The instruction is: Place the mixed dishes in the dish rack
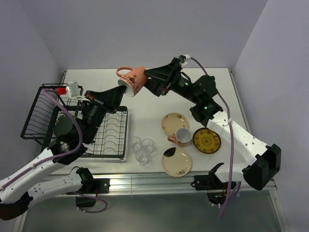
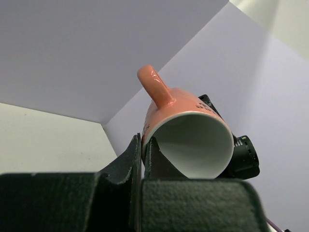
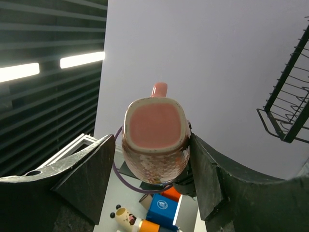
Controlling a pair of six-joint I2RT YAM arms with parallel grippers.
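Left tool (image 1: 122,87) grips one mug, right tool (image 1: 147,80) is still open around it; second mug (image 1: 183,137) sits apart.

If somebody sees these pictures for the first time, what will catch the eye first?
A pink ceramic mug hangs tilted in mid-air above the white table, the left pincer pinching its rim and the right pincer flanking its base. To the left lies the large black wire dish rack.

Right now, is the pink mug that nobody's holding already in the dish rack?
No, that pink mug stands on the table, well to the right of the dish rack.
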